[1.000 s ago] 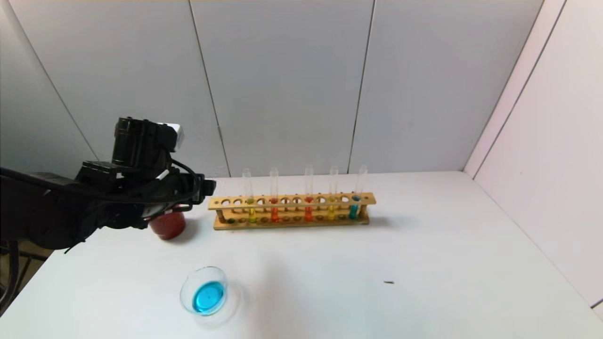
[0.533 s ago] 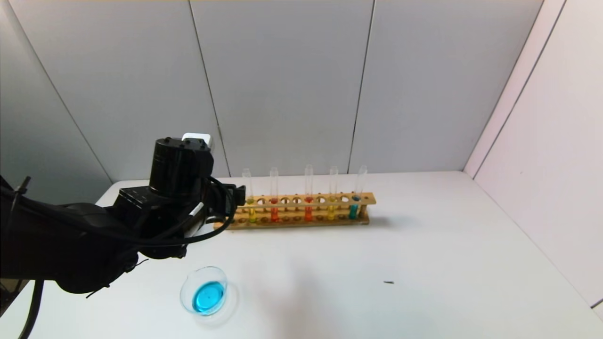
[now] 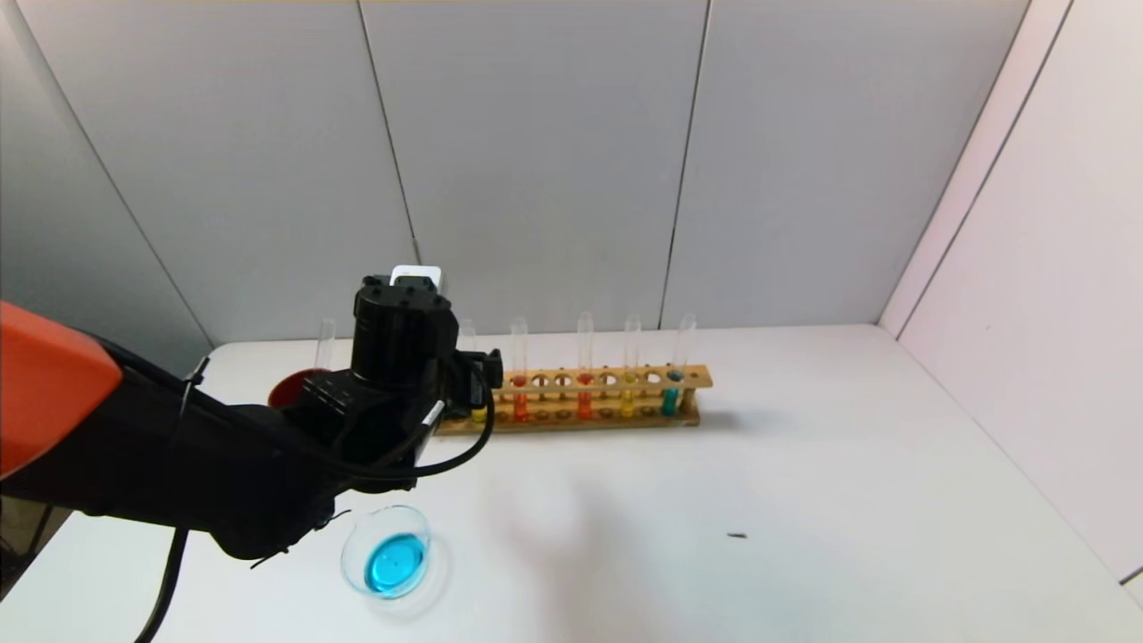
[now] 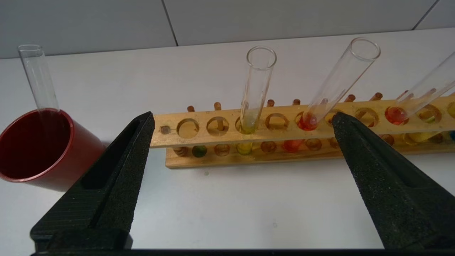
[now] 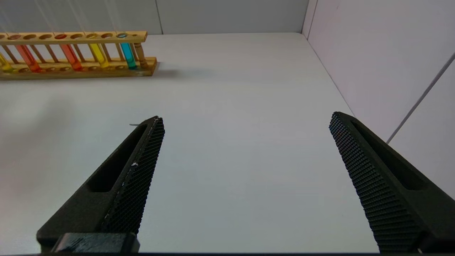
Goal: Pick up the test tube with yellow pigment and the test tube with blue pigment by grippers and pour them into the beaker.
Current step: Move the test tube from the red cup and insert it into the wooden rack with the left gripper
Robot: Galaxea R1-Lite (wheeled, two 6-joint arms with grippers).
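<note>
Your left tool [image 4: 241, 124] has swung from beside the red cup [image 4: 39, 149] to the rack [image 4: 284, 122], fingers spread, framing the upright test tube with yellow pigment [image 4: 256, 89]. Right tool [image 5: 245, 124] released above the worktop [image 5: 231, 89]. No writing is legible.

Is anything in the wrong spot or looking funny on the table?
Yes. An empty test tube leans inside the red cup instead of standing in the wooden rack. The beaker already holds blue liquid. A tiny dark speck lies on the table. Nothing looks spilled or broken.
</note>
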